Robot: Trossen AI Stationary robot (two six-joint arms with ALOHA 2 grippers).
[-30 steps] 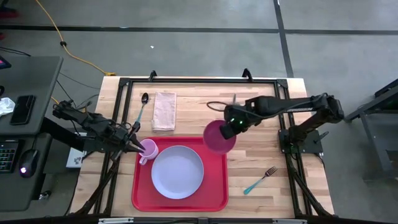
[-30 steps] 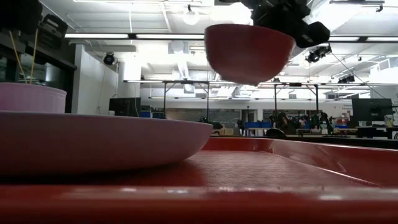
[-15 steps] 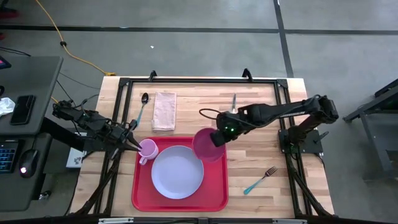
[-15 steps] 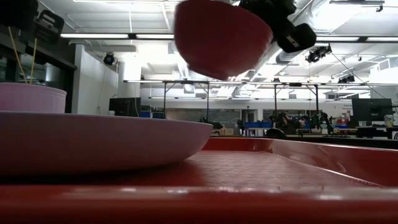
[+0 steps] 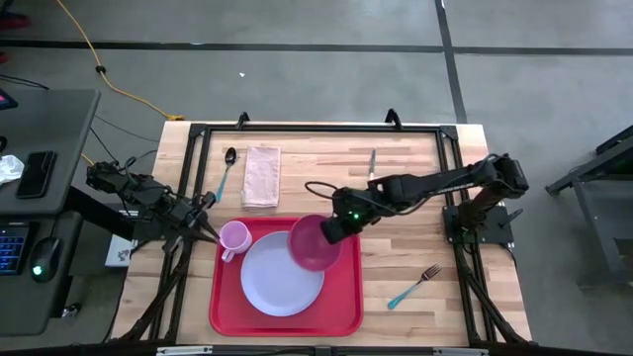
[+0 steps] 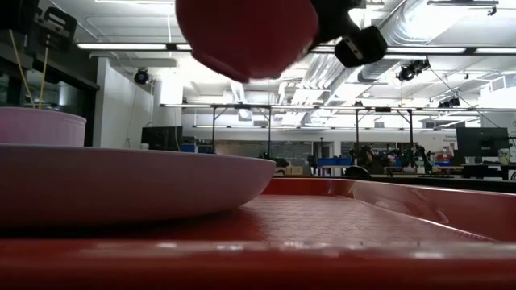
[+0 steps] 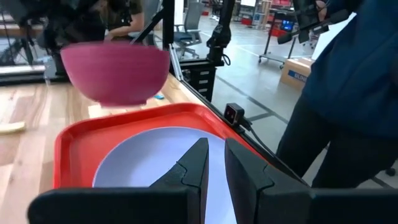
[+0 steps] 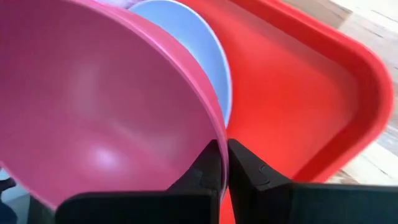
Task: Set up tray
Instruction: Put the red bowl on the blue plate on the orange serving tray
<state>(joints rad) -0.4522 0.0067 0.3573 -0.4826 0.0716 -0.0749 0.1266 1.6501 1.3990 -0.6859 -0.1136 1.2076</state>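
The red tray [image 5: 341,297] lies on the near middle of the table. On it rests a pale blue plate [image 5: 272,282], and a pink cup [image 5: 234,237] stands in its far left corner. My right gripper [image 5: 338,222] is shut on a magenta bowl [image 5: 315,242], which hangs in the air over the plate's far right edge. In the low view the bowl [image 6: 242,36] is high above the tray floor. My left gripper [image 5: 212,231] is just left of the cup, its fingers [image 7: 196,158] a narrow gap apart and holding nothing. My right gripper [image 8: 224,155] pinches the bowl's rim [image 8: 214,124] on the side toward the table's right, one finger inside the bowl and one outside. The fingers come slanting from the table's far right. The bowl is lifted clear and tilted.
On the bare wood beyond the tray lie a spoon [image 5: 227,168], a folded napkin [image 5: 262,176] and a knife [image 5: 372,160]. A teal-handled fork [image 5: 415,285] lies right of the tray. A person in dark blue [image 7: 348,93] stands past the table's near edge.
My right gripper has carried the bowl toward the table's left and near edge, from over the tray's far right corner to over the plate's far right edge. The bowl has tipped more. My left gripper has drawn slightly back from the cup.
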